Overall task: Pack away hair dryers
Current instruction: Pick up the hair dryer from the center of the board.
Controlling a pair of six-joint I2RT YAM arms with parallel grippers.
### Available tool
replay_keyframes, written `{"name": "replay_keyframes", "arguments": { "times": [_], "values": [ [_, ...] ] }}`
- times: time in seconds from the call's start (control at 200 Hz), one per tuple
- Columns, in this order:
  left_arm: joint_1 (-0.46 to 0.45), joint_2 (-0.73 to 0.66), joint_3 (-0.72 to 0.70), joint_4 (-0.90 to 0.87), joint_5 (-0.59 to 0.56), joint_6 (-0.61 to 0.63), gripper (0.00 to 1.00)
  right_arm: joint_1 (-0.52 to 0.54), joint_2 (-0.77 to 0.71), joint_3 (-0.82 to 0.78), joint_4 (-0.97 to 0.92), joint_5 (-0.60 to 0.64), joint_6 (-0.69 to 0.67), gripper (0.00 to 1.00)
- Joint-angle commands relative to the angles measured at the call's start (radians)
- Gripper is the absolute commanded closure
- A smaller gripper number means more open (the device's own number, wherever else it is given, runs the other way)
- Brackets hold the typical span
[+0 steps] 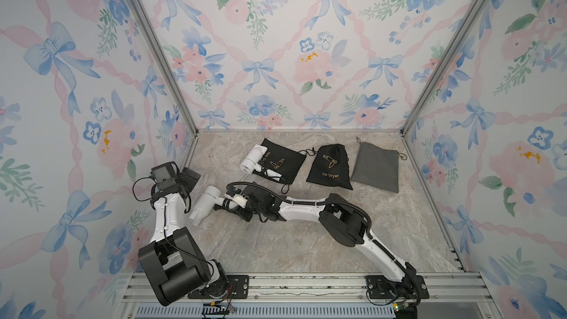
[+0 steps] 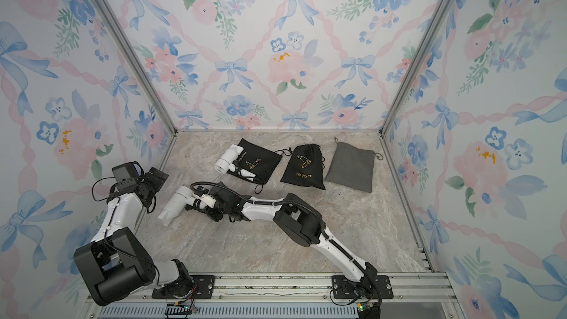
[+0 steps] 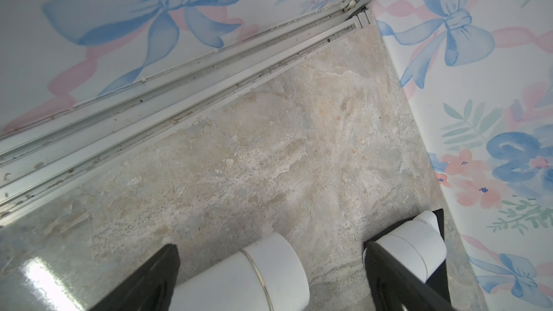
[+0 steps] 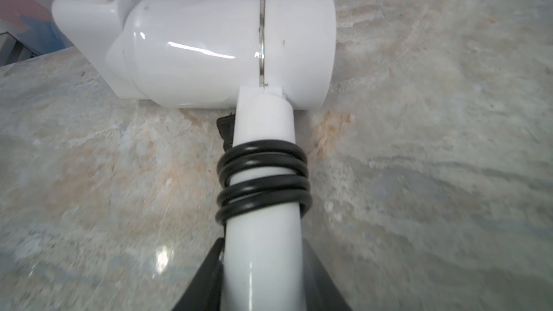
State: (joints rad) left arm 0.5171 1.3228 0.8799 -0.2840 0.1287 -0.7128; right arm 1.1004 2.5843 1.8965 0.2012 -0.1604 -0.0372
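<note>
On the marble-patterned tabletop, near left: white plastic hair dryer with cylindrical barrel, on its side, black cord coiled round its handle.
Right gripper: jaws clamped on that handle, one black finger on each side.
Left gripper: jaws wide apart, near the barrel's round end, close to the left wall.
Second white hair dryer: far left, across the edge of a flat black cloth pouch.
Bulging black drawstring pouch: just right of it, printed "Hair Dryer".
Flat grey cloth pouch: rightmost.
</note>
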Motion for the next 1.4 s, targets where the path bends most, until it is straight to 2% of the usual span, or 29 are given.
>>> {"name": "replay_keyframes", "arguments": {
  "times": [0.0,0.175,0.56,0.73,0.965,1.125,1.395],
  "values": [
    [-0.020,-0.042,0.030,0.010,0.014,-0.011,0.02,-0.001,-0.150,-0.162,0.196,0.040,0.017,0.64],
    [-0.113,-0.048,0.043,0.009,-0.012,0.007,0.02,-0.008,-0.354,-0.468,0.283,0.117,0.020,0.64],
    [-0.428,-0.042,0.031,0.011,-0.102,0.034,0.02,-0.011,-0.733,-0.953,0.205,0.331,0.048,0.66],
    [-0.543,-0.009,0.051,0.014,-0.139,0.025,0.02,-0.033,-0.825,-1.000,0.118,0.426,0.086,0.64],
    [-0.663,0.060,0.088,0.041,-0.170,0.023,0.02,-0.107,-0.861,-1.033,0.068,0.447,0.149,0.64],
    [-0.726,0.098,0.120,0.048,-0.185,0.030,0.02,-0.150,-0.848,-1.040,0.057,0.444,0.170,0.64],
    [-0.778,0.137,0.165,0.046,-0.149,0.089,0.02,-0.149,-0.837,-1.069,0.021,0.421,0.221,0.62]
  ]
}}
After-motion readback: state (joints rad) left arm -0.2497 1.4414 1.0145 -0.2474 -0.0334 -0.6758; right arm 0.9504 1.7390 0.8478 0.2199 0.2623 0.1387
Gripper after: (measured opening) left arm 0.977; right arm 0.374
